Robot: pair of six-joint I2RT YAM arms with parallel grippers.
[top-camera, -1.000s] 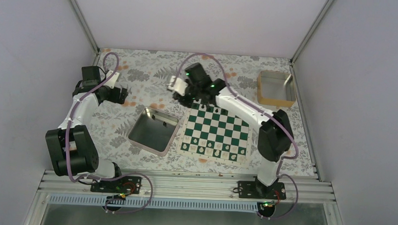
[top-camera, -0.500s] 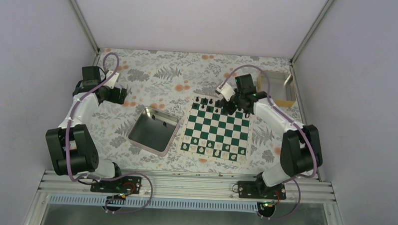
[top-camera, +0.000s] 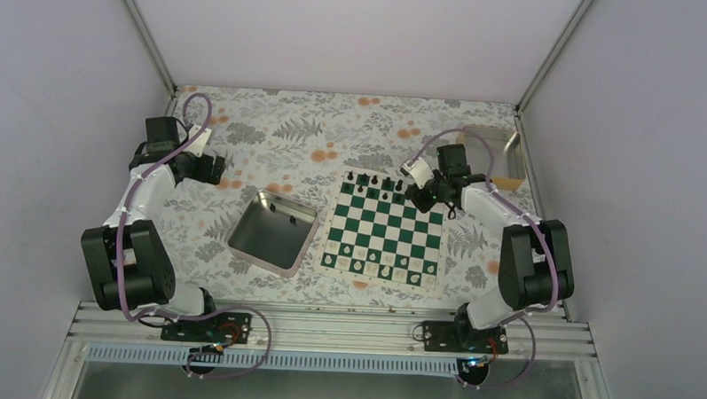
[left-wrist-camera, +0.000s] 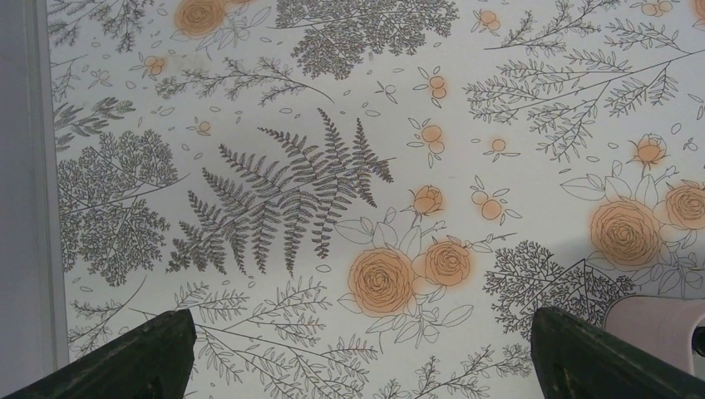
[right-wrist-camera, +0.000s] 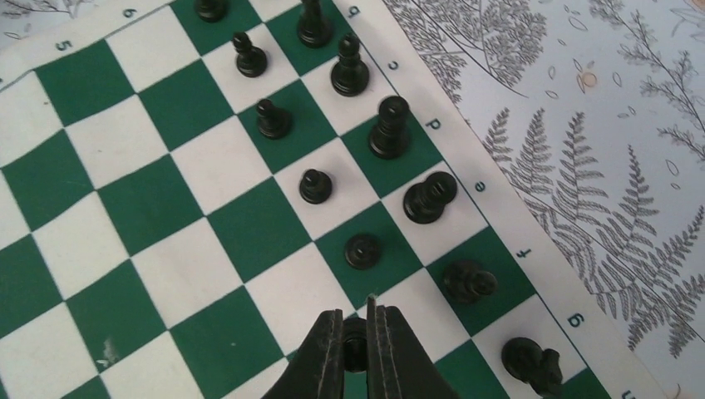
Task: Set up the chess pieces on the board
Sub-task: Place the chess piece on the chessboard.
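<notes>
Starting at the far left, the left gripper [left-wrist-camera: 366,353] hangs over the flowered cloth [left-wrist-camera: 274,100] with its jaws spread wide and nothing between them, well apart from the work. Right of it lies the metal tray [top-camera: 243,217], and just beside that the board [top-camera: 380,231], checkered green and white. Most black pieces [right-wrist-camera: 362,249] stand in two rows along the board's far edge. Over the right end of those rows, the right gripper [right-wrist-camera: 356,316] is clenched on a small black piece [right-wrist-camera: 355,343], probably a pawn, low above a square of the inner row. The step in hand looks like setting it down there. To do that well, lower it straight until the base meets the middle of the square. Open only a little, then rise vertically so the fingers miss the neighbouring pawn and the back-row figures just beyond.
</notes>
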